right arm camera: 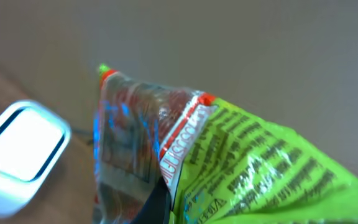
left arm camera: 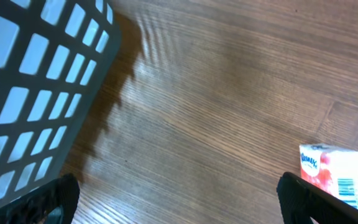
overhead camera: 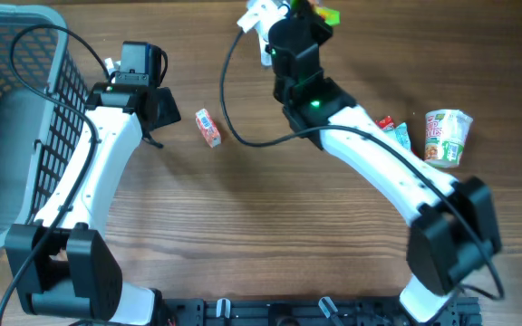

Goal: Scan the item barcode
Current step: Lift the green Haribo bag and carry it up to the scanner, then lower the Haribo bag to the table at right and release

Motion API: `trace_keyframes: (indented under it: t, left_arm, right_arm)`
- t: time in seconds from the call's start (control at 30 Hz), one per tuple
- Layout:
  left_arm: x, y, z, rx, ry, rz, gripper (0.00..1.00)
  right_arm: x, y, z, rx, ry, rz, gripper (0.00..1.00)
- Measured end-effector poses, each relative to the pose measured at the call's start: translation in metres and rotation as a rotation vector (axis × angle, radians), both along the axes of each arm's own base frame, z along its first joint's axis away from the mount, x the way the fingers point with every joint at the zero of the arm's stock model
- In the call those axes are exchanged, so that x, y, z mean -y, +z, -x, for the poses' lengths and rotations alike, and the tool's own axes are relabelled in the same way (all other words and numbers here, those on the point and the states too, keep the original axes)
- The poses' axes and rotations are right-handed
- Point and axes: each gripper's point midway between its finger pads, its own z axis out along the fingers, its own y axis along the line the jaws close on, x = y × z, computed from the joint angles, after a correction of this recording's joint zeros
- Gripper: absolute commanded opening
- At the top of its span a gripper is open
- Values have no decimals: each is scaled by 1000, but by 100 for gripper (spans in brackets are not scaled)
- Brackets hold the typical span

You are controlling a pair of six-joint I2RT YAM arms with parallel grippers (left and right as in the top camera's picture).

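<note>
While the right end effector [overhead camera: 304, 16] gripped the green packet [right arm camera: 241, 168] at the far edge of the desk [overhead camera: 270, 217], just beside the white scanner [right arm camera: 20, 155], the scan seemed underway, unconfirmed; the left end effector [overhead camera: 164, 109] hung open near the basket [overhead camera: 7, 136].
</note>
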Motion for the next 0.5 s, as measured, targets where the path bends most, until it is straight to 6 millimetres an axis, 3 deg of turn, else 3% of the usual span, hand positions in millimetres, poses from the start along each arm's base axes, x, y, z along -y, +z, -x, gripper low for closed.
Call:
trace_keyframes:
  t: [0.1,0.33,0.5]
  left_arm:
    - [0,0,0,0,0,0,100]
    - [0,0,0,0,0,0,100]
    - [0,0,0,0,0,0,100]
  right_arm:
    - [-9,-7,-15,77,-6,19,4]
    - [-29,-69,-42,159,12,42,4]
    - [-25,-83,-51,189,23,34,4]
